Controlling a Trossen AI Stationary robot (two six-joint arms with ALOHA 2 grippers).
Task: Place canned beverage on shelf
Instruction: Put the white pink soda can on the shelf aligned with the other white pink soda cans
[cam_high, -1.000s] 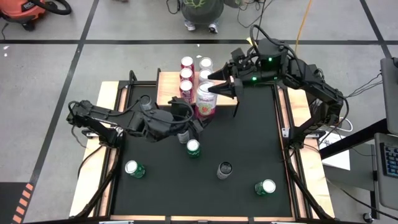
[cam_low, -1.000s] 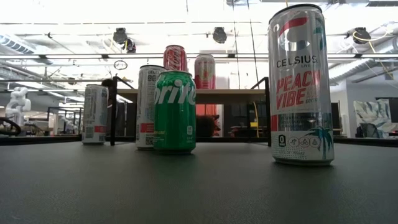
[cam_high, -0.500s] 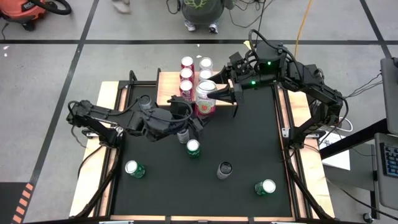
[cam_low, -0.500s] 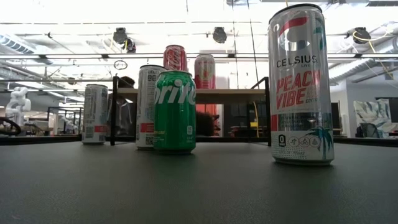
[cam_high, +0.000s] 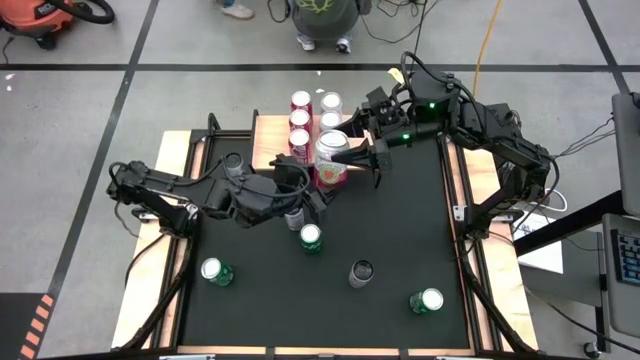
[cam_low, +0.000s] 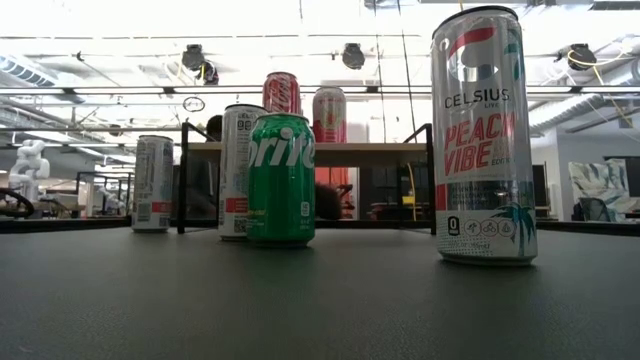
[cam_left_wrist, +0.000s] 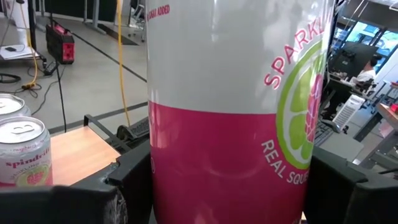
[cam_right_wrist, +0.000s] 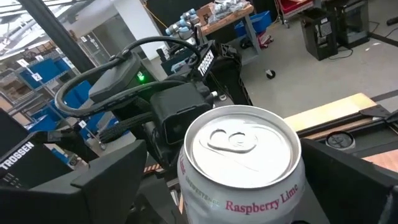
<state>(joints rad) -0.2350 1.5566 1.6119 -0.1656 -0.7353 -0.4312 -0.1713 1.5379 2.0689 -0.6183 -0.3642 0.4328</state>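
Observation:
A white and pink Raspberry Lime can (cam_high: 331, 158) stands upright in the air beside the near right corner of the wood-topped shelf (cam_high: 268, 143), with my left gripper (cam_high: 319, 186) shut on it. My right gripper (cam_high: 352, 157) is open and reaches in level from the table's right. Its two fingers stand on either side of the can's top (cam_right_wrist: 238, 143) with gaps showing. Several cans (cam_high: 300, 120) stand on the shelf by their bases; the low view shows two of them (cam_low: 282, 92) on its top (cam_low: 350, 153). My left gripper pinches the can's lower body (cam_left_wrist: 227, 168) between its two fingers (cam_left_wrist: 132, 183), one on each side of the pink band. It comes in level from the table's left. The can sits upright, lifted clear of the mat.
On the black mat (cam_high: 400, 230) stand loose cans: green ones (cam_high: 311, 237) (cam_high: 213, 270) (cam_high: 427, 300), a dark one (cam_high: 361, 272) and a grey one (cam_high: 234, 165). A Celsius can (cam_low: 484, 135) and a Sprite can (cam_low: 281, 178) stand close to the low camera. A person's feet (cam_high: 238, 10) show beyond the table.
My right gripper has swung a little toward the table's near edge, from over the shelf's cans to the held can, and its open fingers now stand around that can's top. The can and my left gripper have kept still.

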